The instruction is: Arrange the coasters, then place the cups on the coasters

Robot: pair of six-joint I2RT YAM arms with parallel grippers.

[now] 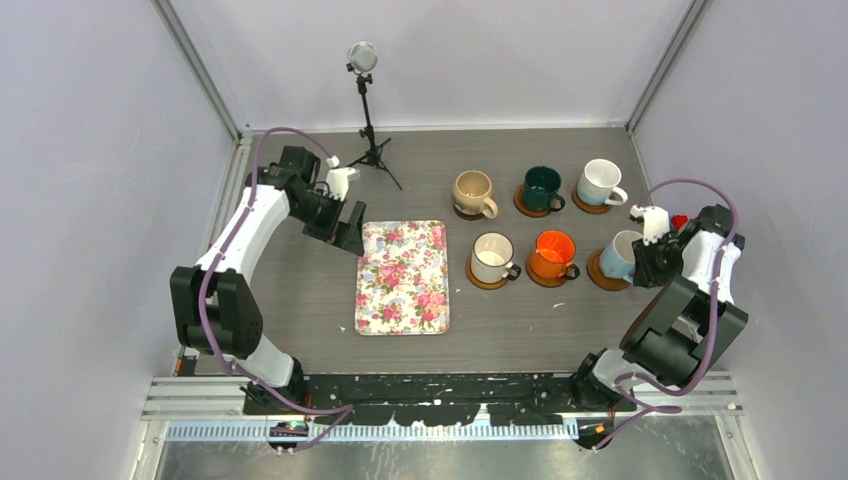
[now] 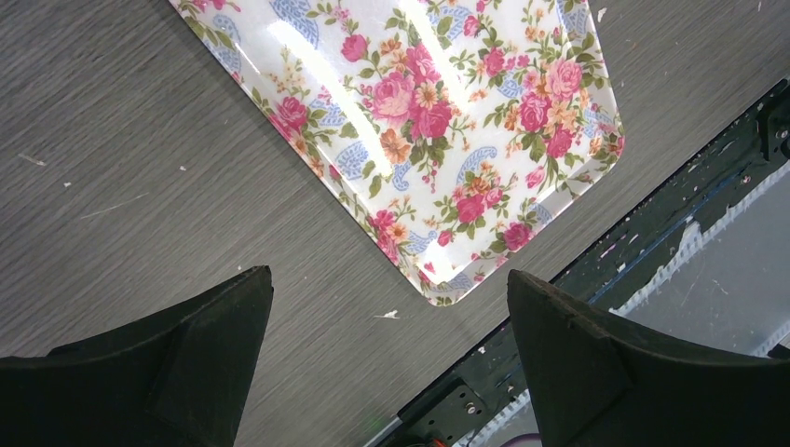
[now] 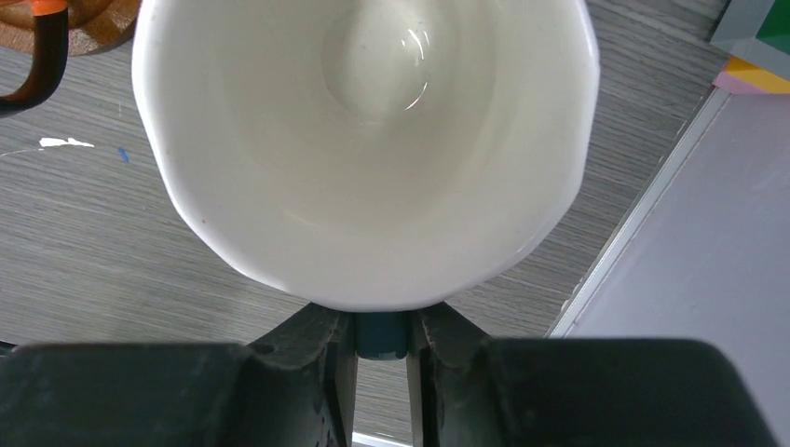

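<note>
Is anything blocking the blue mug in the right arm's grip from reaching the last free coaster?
Nothing visible does. The right gripper is starting to open on the handle of the light blue cup, which hangs right over the coaster. The orange cup stands clear on the side.

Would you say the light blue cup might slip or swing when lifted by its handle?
Probably rigid and breakable: the cup looks like glossy ceramic. The right gripper pinches only its thin handle, so it may pivot; the glaze seems slippery.
</note>
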